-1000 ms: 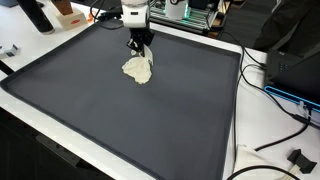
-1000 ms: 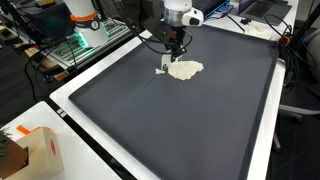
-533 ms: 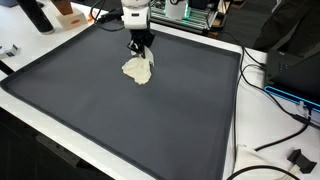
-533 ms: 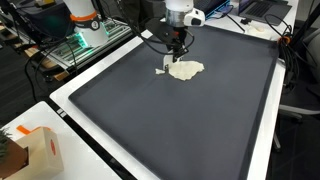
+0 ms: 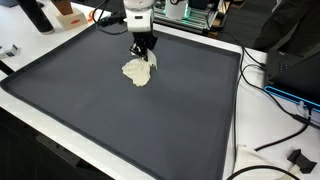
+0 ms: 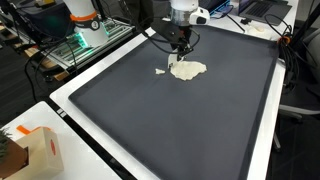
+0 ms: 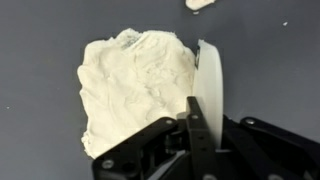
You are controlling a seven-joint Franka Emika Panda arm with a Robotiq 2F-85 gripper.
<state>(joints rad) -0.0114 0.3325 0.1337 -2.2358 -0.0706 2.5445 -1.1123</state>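
Tool (image 5: 146,54) clamped on wht blade (image 7: 208,85), blade touching dough patch (image 7: 135,85).

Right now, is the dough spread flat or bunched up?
Spread flat: the dough lies as an uneven patch on the dark mat, with a white blade beside it in the pincer.

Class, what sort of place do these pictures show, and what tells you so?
Probably a robotics lab: a black mat on a white table, cables trailing beside it, and electronics nearby. The hand is at a patch of dough.
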